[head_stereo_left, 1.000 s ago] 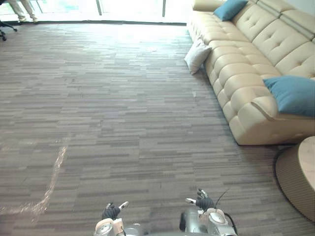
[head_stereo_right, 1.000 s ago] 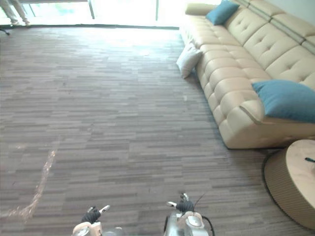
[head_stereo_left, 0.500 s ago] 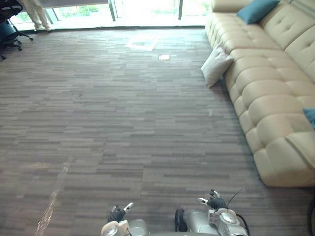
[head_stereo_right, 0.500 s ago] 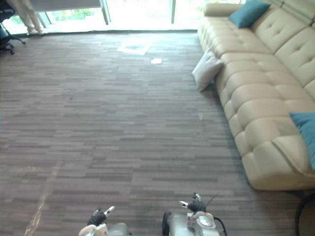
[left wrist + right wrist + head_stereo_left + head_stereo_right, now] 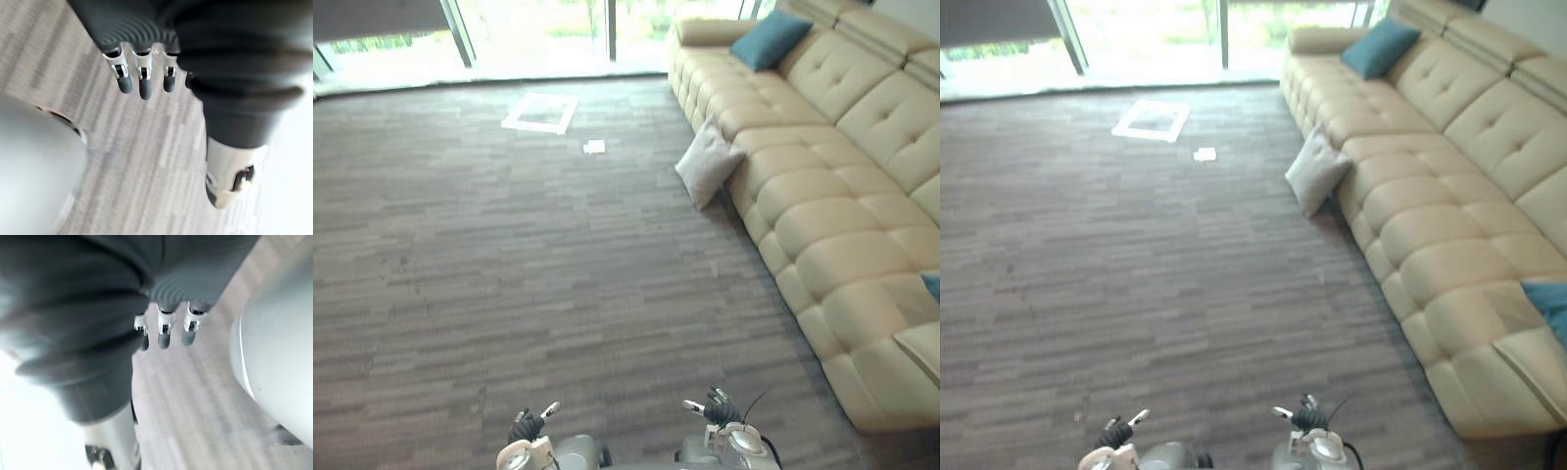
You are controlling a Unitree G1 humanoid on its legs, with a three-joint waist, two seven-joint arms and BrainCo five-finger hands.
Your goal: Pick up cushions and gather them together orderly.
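Observation:
A pale grey cushion (image 5: 708,164) stands on the carpet, leaning against the front of the beige sofa (image 5: 832,196). One teal cushion (image 5: 771,39) rests on the sofa's far end by the armrest. A corner of a second teal cushion (image 5: 1549,305) lies on the near seat at the right edge. My left hand (image 5: 530,426) and right hand (image 5: 717,409) hang low at the bottom of the view, far from all the cushions. In the wrist views the left hand's fingers (image 5: 141,81) and the right hand's fingers (image 5: 166,328) hang relaxed over the carpet, holding nothing.
A square outline of white tape and a small white sheet (image 5: 594,147) lie on the grey carpet near the bright windows at the back. Open carpet stretches between me and the sofa, which runs along the right side.
The camera has moved, so the whole scene has shifted; the round side table and the person at the back are out of the picture. Both hands stay low and empty.

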